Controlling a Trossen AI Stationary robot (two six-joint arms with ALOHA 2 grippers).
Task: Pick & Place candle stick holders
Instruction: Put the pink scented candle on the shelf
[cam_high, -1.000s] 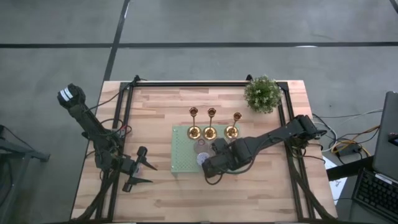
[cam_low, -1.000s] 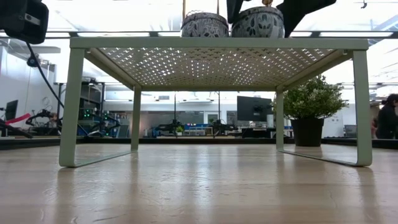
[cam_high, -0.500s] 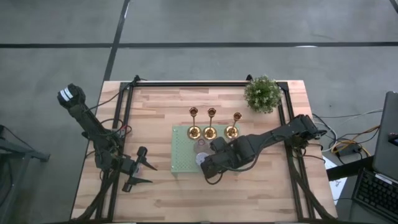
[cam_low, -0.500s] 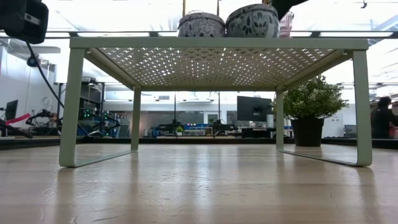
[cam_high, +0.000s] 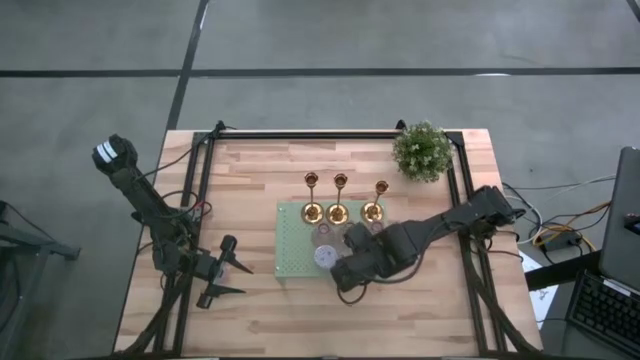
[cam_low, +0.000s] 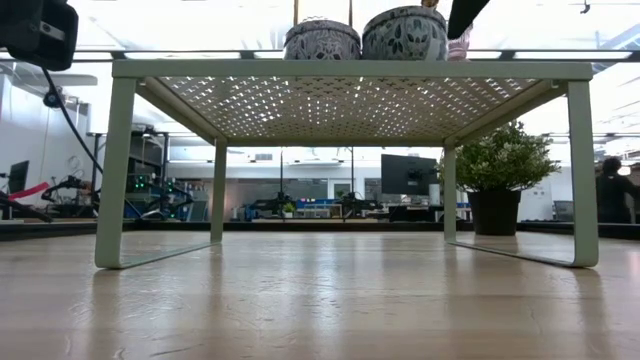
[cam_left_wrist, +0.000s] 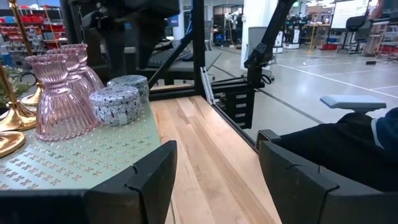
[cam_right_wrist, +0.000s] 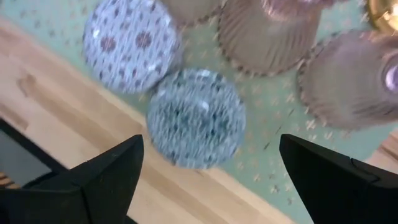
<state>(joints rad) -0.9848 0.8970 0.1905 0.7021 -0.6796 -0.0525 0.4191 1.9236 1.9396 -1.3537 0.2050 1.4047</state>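
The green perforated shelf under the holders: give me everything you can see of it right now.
The green perforated shelf is a pale sage-green riser, apparently painted metal, its flat top punched with small cross-shaped holes. It stands level on slim legs on the wooden table, open underneath. On top sit two patterned round tins, pink ribbed glass holders and three gold candlestick holders. The right gripper hovers open above the tins.

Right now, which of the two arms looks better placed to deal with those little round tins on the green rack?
The right. Its open gripper hangs at the green rack's edge, directly above the patterned tins. The left gripper waits open over bare table, well off to the rack's side.
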